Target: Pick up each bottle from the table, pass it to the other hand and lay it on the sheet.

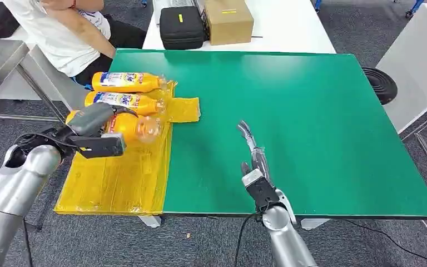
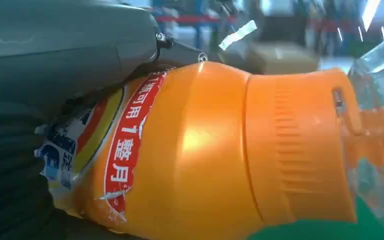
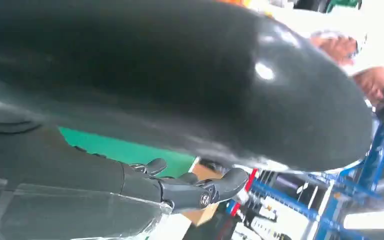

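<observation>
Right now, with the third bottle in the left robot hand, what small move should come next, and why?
Probably lower it and let go. The left robot hand holds the bottle over the yellow sheet, beside two bottles already lying there, and the right robot hand holds nothing.

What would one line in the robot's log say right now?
left hand: holds third bottle over yellow sheet | right hand: open, empty | two bottles already laid
</observation>
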Motion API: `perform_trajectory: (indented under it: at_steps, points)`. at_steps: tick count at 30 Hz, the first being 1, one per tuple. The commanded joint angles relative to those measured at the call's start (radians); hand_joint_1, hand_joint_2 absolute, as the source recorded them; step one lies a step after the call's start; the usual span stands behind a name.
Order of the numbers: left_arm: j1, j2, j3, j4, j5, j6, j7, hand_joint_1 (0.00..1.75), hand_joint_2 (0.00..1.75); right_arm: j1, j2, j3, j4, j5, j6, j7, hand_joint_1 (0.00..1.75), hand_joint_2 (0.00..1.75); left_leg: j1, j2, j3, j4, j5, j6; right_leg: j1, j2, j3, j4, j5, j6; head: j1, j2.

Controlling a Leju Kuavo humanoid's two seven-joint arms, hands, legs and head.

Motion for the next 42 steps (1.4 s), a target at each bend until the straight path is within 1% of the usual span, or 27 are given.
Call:
perform_trajectory:
  at_steps: [1,3,4,5,7,8,12,14,15,16,17,18,20,21,23,24,26,27,29,30,32,33,34,38,40,41,42]
  points:
    - [-0.074,0.155,-0.273,0.107,-0.009,-0.05,-0.048,1.75,1.75,0.021,-0.012,-0.078,-0.049,-0.014,0.016,0.008,0.0,0.0,0.0,0.001,0.004,0.0,-0.002,0.0,0.0,0.0,0.003,0.0,-0.002,-0.002,0.0,0.0]
    - [-0.076,0.153,-0.273,0.101,-0.006,-0.05,-0.048,1.75,1.75,0.02,-0.01,-0.077,-0.046,-0.014,0.015,0.008,0.0,0.0,0.001,0.001,0.005,0.0,-0.003,0.0,0.001,-0.001,0.005,0.0,-0.003,-0.003,0.0,0.0]
    - [-0.078,0.151,-0.273,0.101,-0.004,-0.052,-0.048,1.75,1.75,0.019,-0.009,-0.077,-0.045,-0.014,0.015,0.008,0.0,0.0,0.001,0.0,0.004,0.0,-0.002,0.0,0.001,-0.001,0.003,0.0,-0.002,-0.002,0.0,0.0]
    - [-0.085,0.164,-0.3,0.099,-0.013,-0.084,-0.044,1.75,1.75,0.02,-0.009,-0.078,-0.045,-0.014,0.016,0.008,0.0,0.0,0.001,-0.001,0.006,0.001,-0.003,0.0,0.002,-0.002,0.006,0.0,-0.003,-0.003,0.0,0.0]
    - [-0.059,0.172,-0.31,0.112,0.002,-0.09,-0.047,1.75,1.75,0.026,-0.008,-0.08,-0.053,-0.013,0.015,0.008,0.0,0.0,0.001,0.0,0.003,0.0,-0.001,0.0,0.001,-0.001,0.003,0.0,-0.002,-0.002,0.0,0.0]
    - [-0.044,0.168,-0.312,0.124,0.011,-0.073,-0.043,1.75,1.75,0.029,-0.006,-0.082,-0.059,-0.013,0.016,0.008,0.0,0.0,0.001,0.001,0.005,0.0,-0.002,0.0,0.001,0.0,0.005,-0.001,-0.002,-0.002,0.0,0.0]
    - [0.005,0.099,-0.342,0.225,-0.005,0.01,-0.003,1.75,1.75,0.03,-0.001,-0.079,-0.065,-0.013,0.028,0.015,0.0,0.0,0.0,0.001,0.008,-0.002,-0.002,0.0,0.0,0.0,0.007,-0.002,-0.002,-0.003,0.0,0.0]
    - [0.022,0.071,-0.347,0.262,-0.008,0.039,0.002,1.75,1.75,0.031,0.001,-0.075,-0.061,-0.013,0.028,0.015,0.0,0.0,-0.001,0.0,0.004,-0.002,0.0,0.0,-0.001,-0.001,0.004,-0.002,-0.001,-0.001,0.0,0.0]
    - [0.028,0.056,-0.341,0.282,-0.007,0.059,0.004,1.75,1.75,0.031,0.0,-0.073,-0.058,-0.013,0.029,0.015,0.0,0.0,-0.001,-0.001,0.007,-0.003,-0.001,0.0,0.0,-0.002,0.008,-0.003,-0.002,-0.002,0.0,0.0]
    - [0.025,0.032,-0.336,0.315,-0.01,0.075,0.003,1.75,1.75,0.033,-0.001,-0.07,-0.056,-0.013,0.028,0.015,0.0,0.0,-0.001,-0.001,0.005,-0.003,-0.001,0.0,-0.001,-0.001,0.005,-0.002,-0.001,-0.002,0.0,0.0]
    - [0.026,0.029,-0.338,0.315,-0.01,0.075,0.003,1.75,1.75,0.034,-0.001,-0.07,-0.056,-0.013,0.028,0.015,0.0,0.0,-0.001,-0.001,0.004,-0.002,0.0,0.0,-0.001,-0.001,0.004,-0.002,-0.001,-0.001,0.0,0.0]
    - [0.022,0.025,-0.338,0.315,-0.011,0.075,0.003,1.75,1.75,0.035,-0.001,-0.07,-0.055,-0.013,0.028,0.015,0.0,0.0,-0.001,-0.002,0.007,-0.003,-0.001,0.0,0.0,-0.003,0.007,-0.002,-0.002,-0.002,0.0,0.0]
    - [0.02,0.025,-0.337,0.315,-0.011,0.076,0.003,1.75,1.75,0.035,-0.001,-0.07,-0.055,-0.013,0.028,0.015,0.0,0.0,0.0,-0.002,0.004,-0.001,-0.001,0.0,0.0,-0.002,0.004,-0.001,-0.002,-0.002,0.0,0.0]
    - [0.018,0.023,-0.334,0.321,-0.01,0.08,0.003,1.75,1.75,0.035,-0.001,-0.07,-0.056,-0.013,0.028,0.015,0.0,0.0,0.0,-0.002,0.006,-0.001,-0.002,0.0,0.001,-0.003,0.007,-0.002,-0.003,-0.003,0.0,0.0]
    - [0.016,0.025,-0.333,0.321,-0.009,0.078,0.002,1.75,1.75,0.035,-0.002,-0.07,-0.057,-0.013,0.028,0.015,0.0,0.0,0.0,0.0,0.003,-0.001,-0.001,0.0,0.0,-0.001,0.003,-0.001,-0.001,-0.002,0.0,0.0]
    - [0.016,0.025,-0.333,0.321,-0.009,0.078,0.002,1.75,1.75,0.035,-0.002,-0.07,-0.057,-0.013,0.028,0.015,0.0,0.0,0.0,-0.001,0.005,-0.001,-0.002,0.0,0.001,-0.002,0.006,-0.001,-0.002,-0.002,0.0,0.0]
    - [0.019,0.022,-0.326,0.322,-0.007,0.084,0.002,1.75,1.75,0.035,-0.002,-0.07,-0.057,-0.013,0.028,0.015,0.0,0.0,0.0,0.0,0.003,-0.001,-0.001,0.0,0.0,-0.001,0.003,-0.001,-0.001,-0.002,0.0,0.0]
    - [0.029,0.009,-0.316,0.327,-0.012,0.106,0.02,1.75,1.75,0.037,-0.002,-0.069,-0.056,-0.013,0.029,0.015,0.0,0.0,0.0,-0.001,0.006,-0.001,-0.001,0.0,0.001,-0.002,0.006,-0.001,-0.002,-0.003,0.0,0.0]
    - [0.053,-0.024,-0.303,0.344,-0.036,0.164,0.059,1.75,1.75,0.034,-0.001,-0.064,-0.048,-0.01,0.032,0.016,0.0,0.0,-0.001,0.0,0.004,-0.002,0.0,0.0,0.0,-0.001,0.004,-0.001,-0.001,-0.002,0.0,0.0]
    - [0.06,-0.052,-0.294,0.371,-0.045,0.184,0.065,1.75,1.75,0.03,0.0,-0.063,-0.041,-0.009,0.034,0.016,0.0,0.0,0.0,-0.001,0.007,-0.002,-0.001,0.0,0.0,-0.002,0.007,-0.003,-0.002,-0.003,0.0,0.0]
    - [0.072,-0.084,-0.29,0.389,-0.062,0.21,0.076,1.75,1.75,0.024,0.001,-0.062,-0.034,-0.008,0.035,0.017,0.0,0.0,-0.001,-0.001,0.005,-0.002,0.0,0.0,-0.001,-0.001,0.005,-0.002,-0.001,-0.002,0.0,0.0]
    - [0.078,-0.124,-0.27,0.426,-0.077,0.244,0.085,1.75,1.75,0.02,0.002,-0.062,-0.027,-0.007,0.036,0.017,0.0,0.0,-0.001,-0.001,0.008,-0.003,-0.001,0.0,0.0,-0.002,0.008,-0.003,-0.002,-0.002,0.0,0.0]
    - [0.083,-0.145,-0.264,0.439,-0.098,0.27,0.093,1.75,1.75,0.018,0.002,-0.06,-0.023,-0.005,0.039,0.018,0.0,0.0,-0.001,-0.001,0.006,-0.002,-0.001,0.001,-0.001,-0.002,0.006,-0.002,-0.001,-0.002,0.0,0.0]
    - [0.075,-0.184,-0.266,0.467,-0.132,0.283,0.104,1.75,1.75,0.01,0.0,-0.051,0.0,0.001,0.045,0.021,0.0,0.0,-0.001,-0.003,0.008,-0.003,-0.001,0.001,-0.001,-0.004,0.01,-0.003,-0.002,-0.002,0.0,0.0]
    - [0.05,-0.18,-0.275,0.485,-0.136,0.246,0.092,1.69,1.75,0.009,0.0,-0.05,0.008,0.002,0.046,0.021,0.0,0.0,-0.001,-0.003,0.005,-0.002,0.0,0.0,-0.001,-0.004,0.007,-0.002,-0.001,-0.001,0.0,0.0]
    - [0.039,-0.175,-0.279,0.492,-0.141,0.238,0.09,1.57,1.75,0.009,0.0,-0.05,0.011,0.002,0.046,0.021,0.0,0.0,-0.001,-0.003,0.007,-0.002,-0.001,0.0,0.0,-0.005,0.009,-0.003,-0.001,-0.002,0.0,0.0]
    - [0.022,-0.17,-0.291,0.505,-0.148,0.217,0.081,1.43,1.75,0.008,0.0,-0.049,0.015,0.002,0.047,0.021,0.0,0.0,-0.001,-0.004,0.005,-0.001,-0.001,0.0,0.0,-0.005,0.008,-0.001,-0.001,-0.002,0.0,0.0]
